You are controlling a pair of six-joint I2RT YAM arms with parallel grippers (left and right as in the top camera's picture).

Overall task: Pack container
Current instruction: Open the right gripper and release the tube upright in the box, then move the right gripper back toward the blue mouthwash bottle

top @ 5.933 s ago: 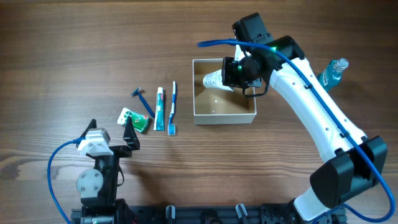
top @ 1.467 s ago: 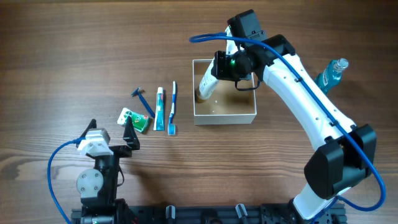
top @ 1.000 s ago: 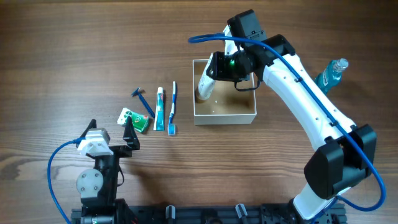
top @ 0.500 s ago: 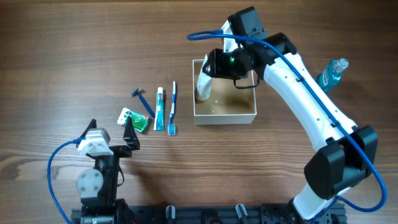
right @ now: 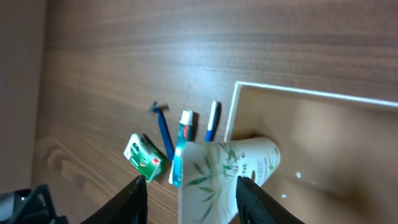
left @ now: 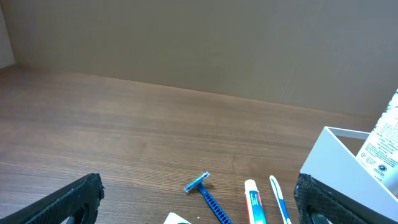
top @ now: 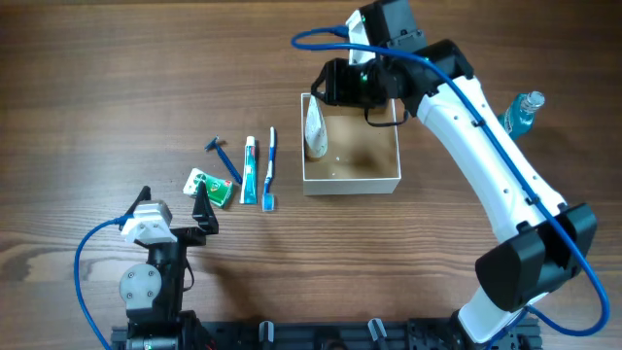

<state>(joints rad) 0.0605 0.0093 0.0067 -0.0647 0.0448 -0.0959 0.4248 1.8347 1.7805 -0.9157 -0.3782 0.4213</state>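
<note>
Overhead | white tube (top: 316, 126) leans inside container (top: 350, 184) against one wall | right fingers (right: 135, 196) parted, loose astride its top | left fingers (left: 74, 199) spread wide

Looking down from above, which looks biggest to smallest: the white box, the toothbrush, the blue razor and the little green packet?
1. container
2. green packet
3. toothbrush
4. razor
</note>
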